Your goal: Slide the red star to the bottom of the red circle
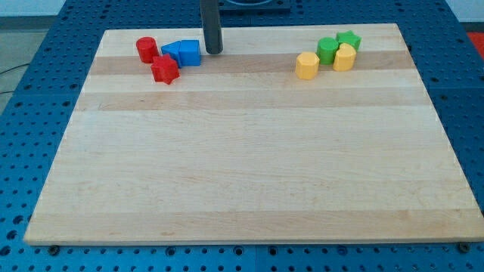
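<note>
The red star (165,69) lies near the board's top left, just below and to the right of the red circle (147,50). Two blue blocks sit right of the circle and touch each other: a blue block (173,53) and a blue cube (190,53). The star touches the lower edge of the left blue block. My tip (215,51) stands on the board just right of the blue cube, close to it, and well right of the star.
At the top right is a cluster: a yellow hexagon (307,66), a green circle (327,50), a green star (349,40) and a yellow block (344,57). The wooden board (249,166) rests on a blue perforated table.
</note>
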You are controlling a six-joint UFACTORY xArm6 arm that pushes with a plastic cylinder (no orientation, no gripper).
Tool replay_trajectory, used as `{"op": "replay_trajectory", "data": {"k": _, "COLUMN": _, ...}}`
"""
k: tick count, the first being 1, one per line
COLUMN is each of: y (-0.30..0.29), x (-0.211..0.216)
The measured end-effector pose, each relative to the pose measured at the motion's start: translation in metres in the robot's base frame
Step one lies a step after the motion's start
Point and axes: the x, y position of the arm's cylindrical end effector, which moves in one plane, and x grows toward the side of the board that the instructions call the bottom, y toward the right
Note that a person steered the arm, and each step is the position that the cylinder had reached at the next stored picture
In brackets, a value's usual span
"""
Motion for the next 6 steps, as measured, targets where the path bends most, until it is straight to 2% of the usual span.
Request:
{"op": "replay_trajectory", "data": {"k": 1, "y": 0.002, "x": -0.001}}
{"op": "replay_trajectory", "data": {"k": 2, "y": 0.007, "x": 0.025}}
{"op": "replay_trajectory", "data": {"k": 3, "y": -0.027, "x": 0.054}}
{"op": "replay_trajectory", "data": {"k": 4, "y": -0.032, "x": 0.075}}
{"op": "replay_trajectory", "data": {"k": 6, "y": -0.072, "x": 0.040}}
